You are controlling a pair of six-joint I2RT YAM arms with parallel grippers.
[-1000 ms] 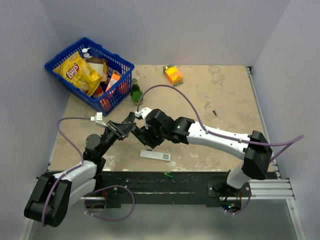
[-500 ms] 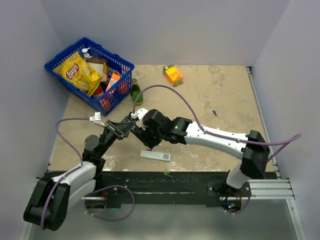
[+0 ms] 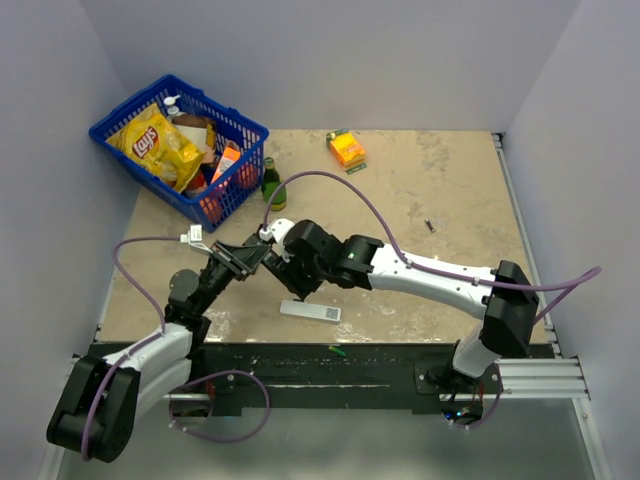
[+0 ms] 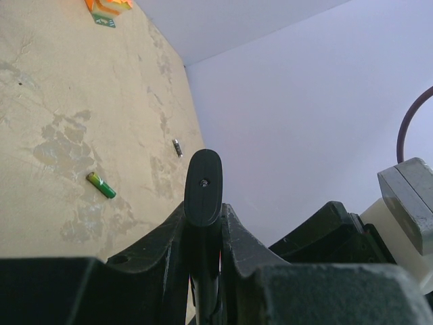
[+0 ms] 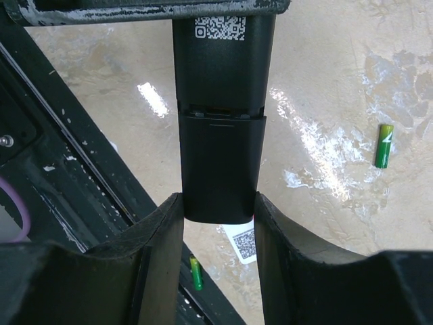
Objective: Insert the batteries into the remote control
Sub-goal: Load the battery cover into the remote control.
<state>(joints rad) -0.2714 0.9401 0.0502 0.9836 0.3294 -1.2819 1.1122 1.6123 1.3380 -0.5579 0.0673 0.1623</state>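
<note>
Your left tool (image 4: 203, 218) and right tool (image 5: 218, 206) both clamp the remote control (image 5: 222, 156), held off the worktop (image 3: 450, 200) near its left side. Batteries (image 5: 383, 145) lie loose beneath, and the blue basket (image 3: 150, 178) crowds the far-left corner.

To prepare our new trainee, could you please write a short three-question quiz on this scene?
1. True or false: the right fingers grip the black remote.
2. Where is the green bottle? A: lying by the white remote. B: standing beside the blue basket. C: held in the left fingers.
3. How many green batteries show in the right wrist view?
Key: 1 true; 2 B; 3 two.
</note>
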